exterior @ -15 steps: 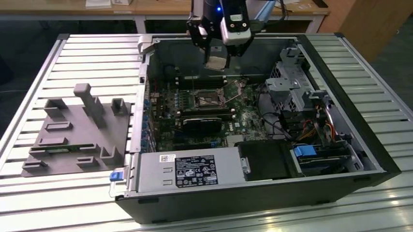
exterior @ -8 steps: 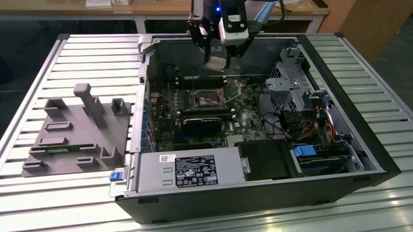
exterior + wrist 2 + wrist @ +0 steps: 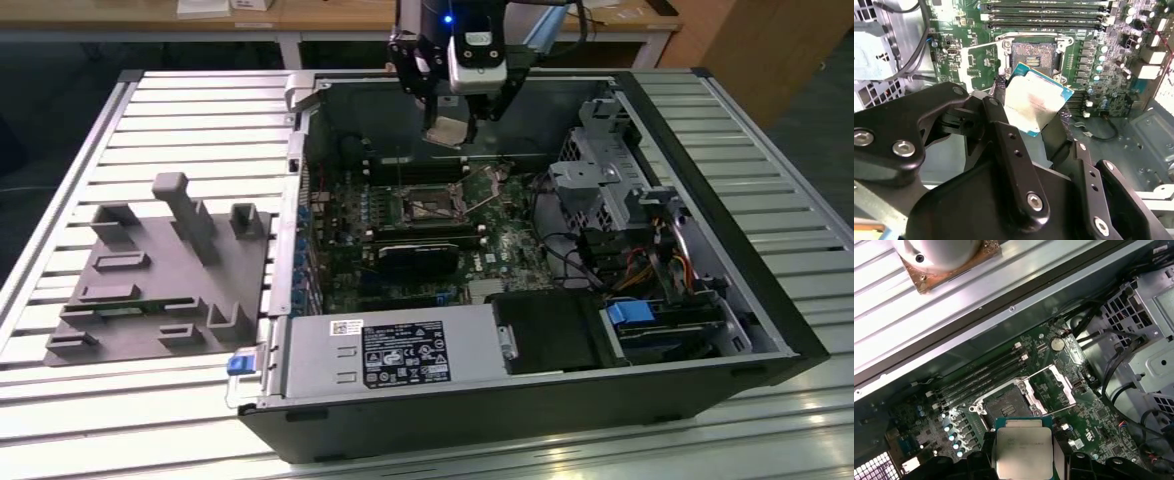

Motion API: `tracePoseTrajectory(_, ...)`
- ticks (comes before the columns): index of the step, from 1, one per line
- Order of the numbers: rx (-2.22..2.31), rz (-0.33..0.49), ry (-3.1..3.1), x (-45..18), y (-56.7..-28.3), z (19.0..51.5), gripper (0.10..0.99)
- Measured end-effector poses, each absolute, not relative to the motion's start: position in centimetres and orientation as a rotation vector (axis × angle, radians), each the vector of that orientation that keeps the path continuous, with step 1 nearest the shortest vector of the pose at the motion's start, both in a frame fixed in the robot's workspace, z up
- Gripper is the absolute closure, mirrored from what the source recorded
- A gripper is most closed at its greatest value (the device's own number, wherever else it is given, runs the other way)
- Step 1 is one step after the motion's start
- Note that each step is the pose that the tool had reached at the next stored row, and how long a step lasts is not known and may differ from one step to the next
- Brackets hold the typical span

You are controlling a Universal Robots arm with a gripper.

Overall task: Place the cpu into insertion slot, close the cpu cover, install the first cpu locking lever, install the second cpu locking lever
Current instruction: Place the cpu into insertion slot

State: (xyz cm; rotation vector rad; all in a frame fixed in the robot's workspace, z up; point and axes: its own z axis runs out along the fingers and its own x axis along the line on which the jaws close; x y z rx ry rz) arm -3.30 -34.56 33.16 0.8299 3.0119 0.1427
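A slatted table (image 3: 747, 150) carries the open computer case (image 3: 534, 410), laid on its side so that the board inside faces up and the arm can reach straight down into it; at the exterior view's left, just beside the case, lies a grey fixture (image 3: 160, 280) with upright posts and shallow pockets, probably a rest for parts; the dark green motherboard (image 3: 514, 255) covers the case floor; above its far part hangs the gripper (image 3: 450, 118), inside the case walls but well clear of the board; its black fingers are pinched on opposite edges of the cpu (image 3: 1023, 452), leaving the flat silvery face and the underside free, which I judge suits lowering the chip level; the insertion slot (image 3: 1006, 405) sits beside the long memory slots (image 3: 984, 372), its dark centre bare and nothing seated in it; the cpu cover (image 3: 1064, 382) is swung back on its hinge to one side of the socket, so the opening is unblocked; in both wrist views the cpu hovers apart from the slot and a little to one side of it, so placing looks not yet done
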Motion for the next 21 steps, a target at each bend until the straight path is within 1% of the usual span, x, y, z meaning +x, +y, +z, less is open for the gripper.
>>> tracePoseTrajectory(21,1.103,0.14,2.914,-3.3,-34.56,33.03,0.549)
